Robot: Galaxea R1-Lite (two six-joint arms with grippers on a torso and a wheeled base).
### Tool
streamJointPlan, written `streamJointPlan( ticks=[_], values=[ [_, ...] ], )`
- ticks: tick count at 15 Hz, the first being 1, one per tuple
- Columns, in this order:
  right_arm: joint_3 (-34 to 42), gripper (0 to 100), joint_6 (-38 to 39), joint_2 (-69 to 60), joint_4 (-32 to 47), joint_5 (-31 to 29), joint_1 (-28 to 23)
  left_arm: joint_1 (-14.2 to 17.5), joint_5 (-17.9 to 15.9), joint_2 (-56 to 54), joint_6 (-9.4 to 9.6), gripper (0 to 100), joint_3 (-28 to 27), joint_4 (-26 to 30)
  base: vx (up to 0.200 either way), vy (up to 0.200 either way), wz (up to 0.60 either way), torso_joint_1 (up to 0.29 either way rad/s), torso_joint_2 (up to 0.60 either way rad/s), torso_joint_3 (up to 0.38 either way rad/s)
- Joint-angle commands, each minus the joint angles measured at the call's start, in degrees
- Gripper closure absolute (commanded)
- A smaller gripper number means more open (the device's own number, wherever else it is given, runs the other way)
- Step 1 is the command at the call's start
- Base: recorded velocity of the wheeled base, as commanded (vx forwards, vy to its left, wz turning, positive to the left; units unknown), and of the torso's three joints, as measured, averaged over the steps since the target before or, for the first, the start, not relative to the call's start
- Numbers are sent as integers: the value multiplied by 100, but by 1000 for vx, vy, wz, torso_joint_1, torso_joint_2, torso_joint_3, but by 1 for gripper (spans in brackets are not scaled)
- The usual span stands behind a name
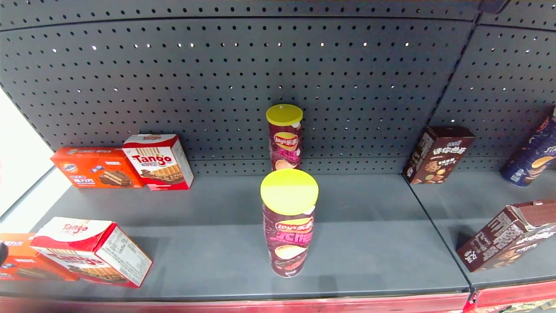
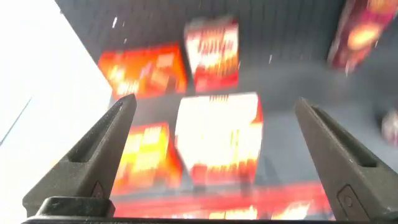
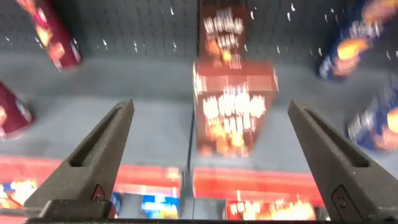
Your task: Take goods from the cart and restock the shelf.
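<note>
On the grey shelf (image 1: 369, 243) two maroon chip cans with yellow lids stand upright in the middle, one at the front (image 1: 288, 224) and one at the back (image 1: 284, 137). At the left are red-and-white wafer boxes, front (image 1: 93, 252) and back (image 1: 158, 161), beside orange boxes (image 1: 97, 167). My left gripper (image 2: 214, 130) is open in front of the shelf, facing the front wafer box (image 2: 217, 134) with nothing between its fingers. My right gripper (image 3: 217, 127) is open too, facing a brown biscuit box (image 3: 233, 106) on the adjoining shelf.
A dark pegboard wall (image 1: 243, 78) backs the shelves. The right shelf bay holds brown biscuit boxes, front (image 1: 508, 234) and back (image 1: 436, 154), and a blue can (image 1: 532, 156). A red price strip (image 1: 260, 304) runs along the front edge. Bare shelf lies either side of the cans.
</note>
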Motion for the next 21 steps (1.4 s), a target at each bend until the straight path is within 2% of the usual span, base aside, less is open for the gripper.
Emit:
streamJointPlan(
  ticks=[1, 2, 4, 5, 6, 8, 9, 11, 12, 13, 14, 16, 17, 19, 20, 21],
  values=[
    [693, 0, 90, -1401, 456, 0, -23, 231, 92, -1752, 11, 0, 76, 1361, 0, 0, 0, 0, 0, 0],
    [904, 0, 231, -1577, 464, -53, -102, 266, 65, -2042, 11, 0, 111, 1651, 0, 0, 0, 0, 0, 0],
    [1124, 0, 407, -1911, 526, -44, -269, 266, 83, -2376, 19, 0, 401, 1704, 0, 0, 0, 0, 0, 0],
    [1554, 0, 433, -1955, 403, -193, -269, 266, 101, -2411, 19, 0, 700, 1396, 0, 0, 0, 0, 0, 0],
    [1554, 0, 433, -1963, 368, -229, -269, 266, 92, -2411, 19, 0, 814, 1159, 0, 0, 0, 0, 0, 0],
    [1554, 0, 380, -1963, 561, -158, -269, 266, 109, -2411, 142, 0, 1491, 605, 0, 0, 0, 0, 0, 0],
    [1554, 0, 345, -1963, 728, -167, -261, 266, 101, -2420, 169, 0, 1588, 517, 0, 0, 0, 0, 0, 0],
    [1554, 0, 108, -1955, 746, -70, -269, 266, 57, -2411, 195, 0, 2370, 34, 0, 0, 0, 0, 0, 0],
    [1554, 0, 117, -1955, 746, -70, -269, 266, 13, -2411, 195, 0, 2537, -124, 0, 0, 0, 0, 0, 0],
    [1554, 0, 134, -1955, 746, -79, -269, 266, -348, -2411, 195, 0, 2748, -335, 0, 0, 0, 0, 0, 0],
    [1554, 0, 134, -1955, 746, -79, -269, 266, -462, -2411, 186, 0, 2748, -221, 0, 0, 0, 0, 0, 0],
    [1554, 0, 134, -1955, 746, -79, -269, 266, -462, -2411, 19, 0, 2730, -159, 0, 0, 0, 0, 0, 0],
    [1554, 0, 134, -1955, 746, -79, -269, 266, -383, -2411, -209, 0, 2730, -151, 0, 0, 0, 0, 0, 0],
    [1554, 0, 134, -1955, 746, -79, -269, 266, -172, -2411, -385, 0, 2739, -168, 0, 0, 0, 0, 0, 0],
    [1554, 0, 134, -1955, 746, -79, -269, 266, 30, -2411, -631, 0, 2669, -274, 0, 0, 0, 0, 0, 0],
    [1554, 0, 134, -1955, 746, -79, -269, 266, 83, -2402, -728, 0, 2554, -335, 0, 0, 0, 0, 0, 0]
  ],
)
